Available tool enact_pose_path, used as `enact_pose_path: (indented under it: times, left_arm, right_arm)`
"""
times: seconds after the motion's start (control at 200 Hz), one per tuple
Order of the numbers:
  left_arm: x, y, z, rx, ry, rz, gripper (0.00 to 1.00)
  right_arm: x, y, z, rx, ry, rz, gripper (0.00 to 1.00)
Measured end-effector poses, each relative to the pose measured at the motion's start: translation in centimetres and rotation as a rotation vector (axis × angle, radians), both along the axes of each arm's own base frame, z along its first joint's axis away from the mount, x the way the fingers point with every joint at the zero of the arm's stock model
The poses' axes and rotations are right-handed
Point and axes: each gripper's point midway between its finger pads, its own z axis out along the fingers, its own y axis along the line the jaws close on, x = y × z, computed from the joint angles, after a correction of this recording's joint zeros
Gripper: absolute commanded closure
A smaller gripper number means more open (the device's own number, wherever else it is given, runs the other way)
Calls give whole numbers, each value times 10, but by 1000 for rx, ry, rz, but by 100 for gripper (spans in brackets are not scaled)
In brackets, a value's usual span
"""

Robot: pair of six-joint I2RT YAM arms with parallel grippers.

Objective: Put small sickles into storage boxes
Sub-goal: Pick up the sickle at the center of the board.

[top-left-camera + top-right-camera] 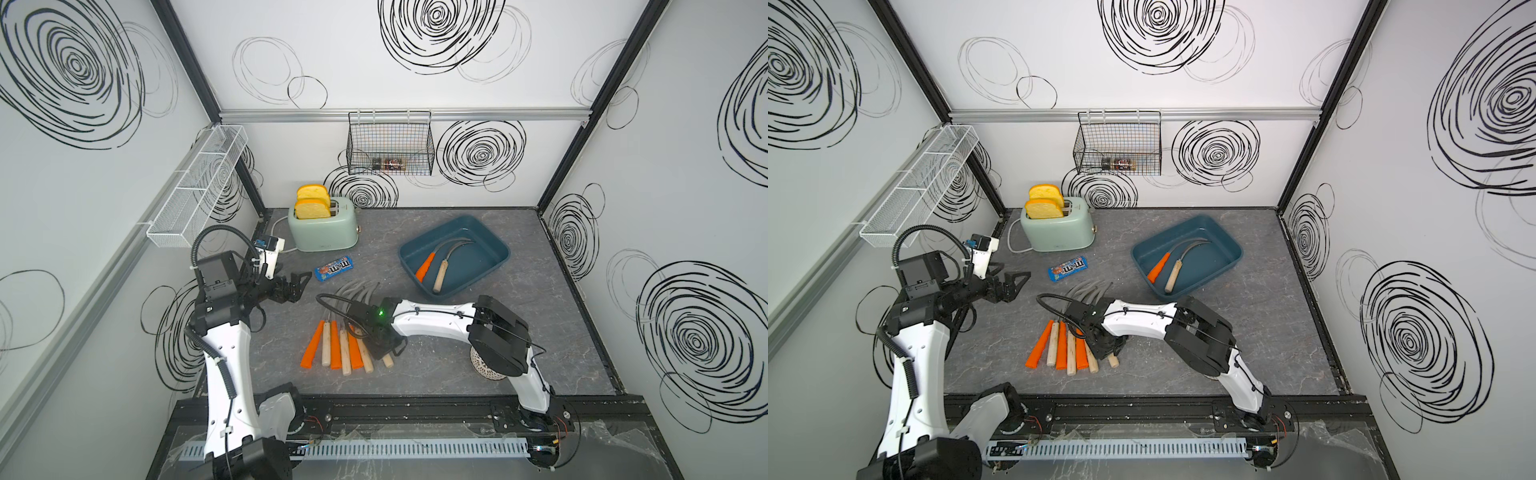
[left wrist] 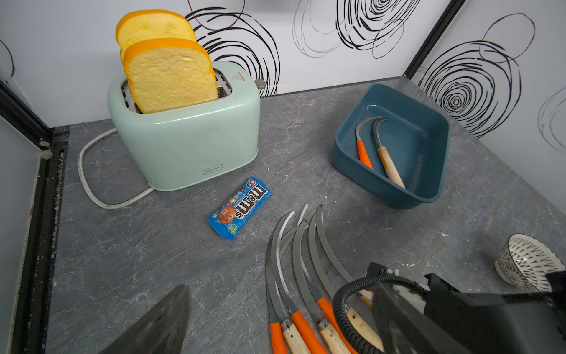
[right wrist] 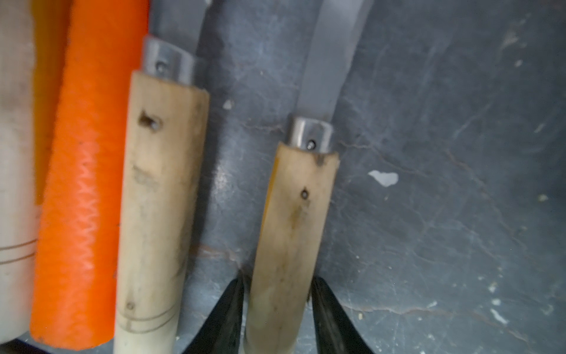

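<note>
- Note the right pincer (image 3: 278,291) still part open around the pale wooden handle of the rightmost small grey-bladed sickle (image 3: 295,211), with black fingertips (image 3: 234,300) on both sides near the butt end. Not yet lifted off the grey stone-patterned desk (image 3: 444,184).
- Squeeze firmly before raising. Gripped this far back, likely to droop at the blade end.
- Lift straight up first, to clear the curved blades (image 2: 294,245) fanned across one another at the far end of the row. Avoid a sideways drag, apt to snag the neighbouring wooden-handled sickle (image 3: 159,199) lying just beside, apart by a narrow gap.
- Carry far and right to the shallow dark teal-blue plastic tray (image 1: 478,257), well apart from the row. Holds an orange-handled sickle (image 1: 426,266) and a pale-handled sickle (image 1: 439,279) side by side.
- Lower over the bare right part of the tray floor, handle in line with those two. Release low, to avoid a bounce off the rim.
- Mind the white patterned bowl (image 1: 484,370) just under the right arm's elbow when swinging.
- Leave the left pincer (image 1: 301,286) alone: wide open, empty, hovering at the left near the blue candy pack (image 1: 334,269), clear of the path.
</note>
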Motion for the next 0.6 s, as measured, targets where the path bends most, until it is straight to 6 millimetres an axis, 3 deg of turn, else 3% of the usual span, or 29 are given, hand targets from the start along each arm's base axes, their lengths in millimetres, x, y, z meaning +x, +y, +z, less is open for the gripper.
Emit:
enact_pose_path:
  times: [0.365, 0.6]
  left_arm:
    - [4, 0, 26, 18, -54, -7, 4]
    - [5, -2, 24, -1, -45, -22, 4]
  right_arm:
    - [0, 0, 0, -1, 1, 0, 60]
    - [-6, -6, 0, -3, 18, 3, 60]
